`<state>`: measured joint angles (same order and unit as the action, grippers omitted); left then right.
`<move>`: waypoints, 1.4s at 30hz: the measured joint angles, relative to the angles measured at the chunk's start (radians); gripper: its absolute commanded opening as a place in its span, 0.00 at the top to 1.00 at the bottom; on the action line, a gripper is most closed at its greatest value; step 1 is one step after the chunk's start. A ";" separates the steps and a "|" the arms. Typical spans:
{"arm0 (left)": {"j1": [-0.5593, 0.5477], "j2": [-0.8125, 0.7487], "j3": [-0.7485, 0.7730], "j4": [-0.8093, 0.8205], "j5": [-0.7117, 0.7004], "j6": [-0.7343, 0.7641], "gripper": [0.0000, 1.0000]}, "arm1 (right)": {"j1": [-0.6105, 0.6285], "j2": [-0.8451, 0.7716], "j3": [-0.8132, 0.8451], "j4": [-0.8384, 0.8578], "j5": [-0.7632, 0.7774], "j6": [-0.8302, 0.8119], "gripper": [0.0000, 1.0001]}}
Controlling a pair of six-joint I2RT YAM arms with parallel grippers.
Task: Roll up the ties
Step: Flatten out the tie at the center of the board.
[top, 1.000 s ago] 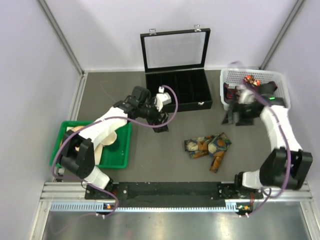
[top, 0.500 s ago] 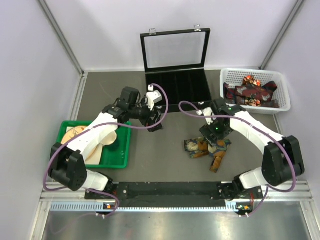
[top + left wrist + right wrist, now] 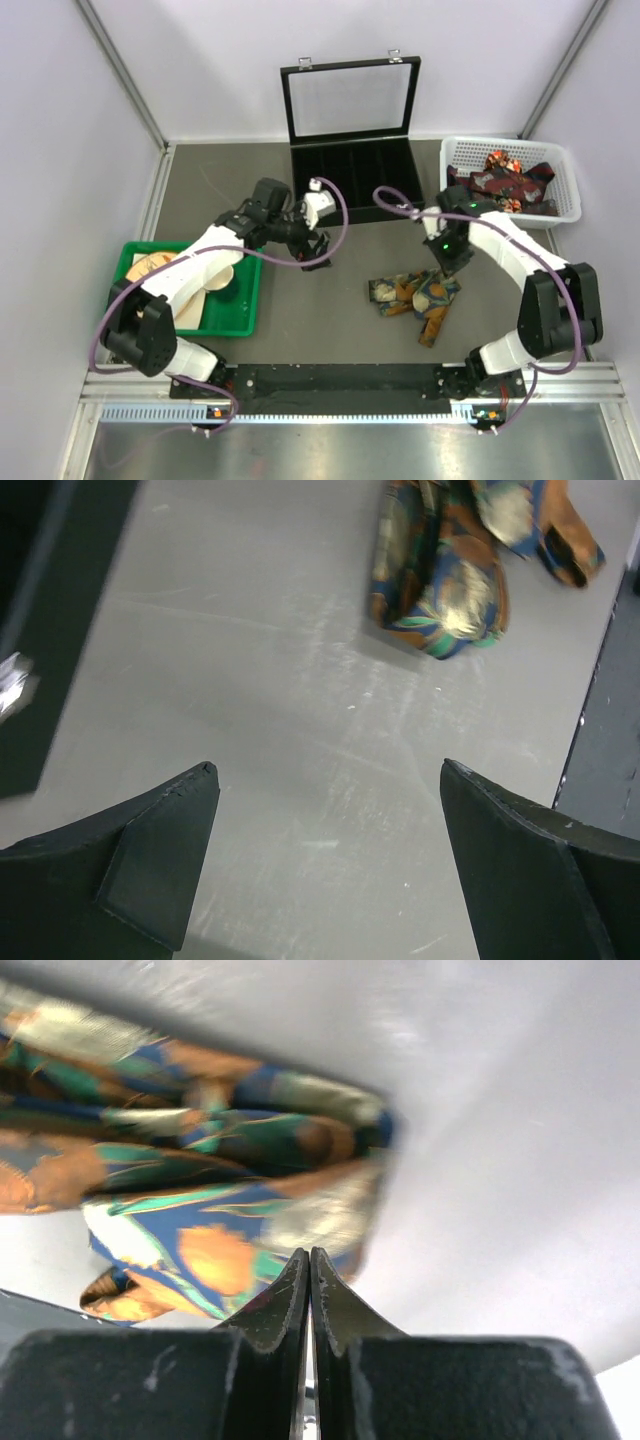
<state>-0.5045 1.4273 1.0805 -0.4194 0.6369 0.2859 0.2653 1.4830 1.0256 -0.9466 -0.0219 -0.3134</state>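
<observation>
A crumpled tie [image 3: 415,297] with blue, orange and green patterns lies on the grey table in front of the case. More ties [image 3: 505,185] are piled in the white basket. My right gripper [image 3: 450,258] hovers at the crumpled tie's upper right end. Its jaws are shut, and in the right wrist view the right gripper [image 3: 309,1252] has no fabric between them, with the tie [image 3: 200,1190] just beyond the tips. My left gripper [image 3: 318,255] stands open over bare table to the left of the tie. In the left wrist view the left gripper [image 3: 325,770] is wide open and the tie [image 3: 445,590] lies ahead of it.
An open black case [image 3: 355,185] with a raised glass lid stands at the back centre. The white basket [image 3: 455,150] is at the back right. A green tray [image 3: 245,300] holding tan items sits at the left, under the left arm.
My right arm swung from the basket over to the crumpled tie, then drew back a little, and its jaws went shut. My left gripper shifted slightly and stayed open.
</observation>
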 measured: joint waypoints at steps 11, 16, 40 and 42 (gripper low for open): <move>-0.280 0.136 0.010 0.080 -0.041 0.045 0.01 | -0.299 -0.027 0.052 -0.078 -0.212 -0.112 0.15; -0.109 0.101 -0.014 0.208 -0.004 -0.171 0.01 | 0.014 -0.239 -0.059 -0.016 -0.113 -0.162 0.05; 0.192 -0.250 -0.200 0.247 -0.120 -0.430 0.01 | 0.674 -0.275 -0.431 0.317 0.441 -0.201 0.42; 0.192 -0.238 -0.200 0.246 -0.103 -0.429 0.01 | 0.674 -0.280 -0.431 0.319 0.458 -0.189 0.73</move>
<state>-0.3126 1.1896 0.8806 -0.1730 0.5339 -0.1432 0.9398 1.2026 0.5949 -0.6277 0.4362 -0.5026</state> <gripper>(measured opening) 0.987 0.628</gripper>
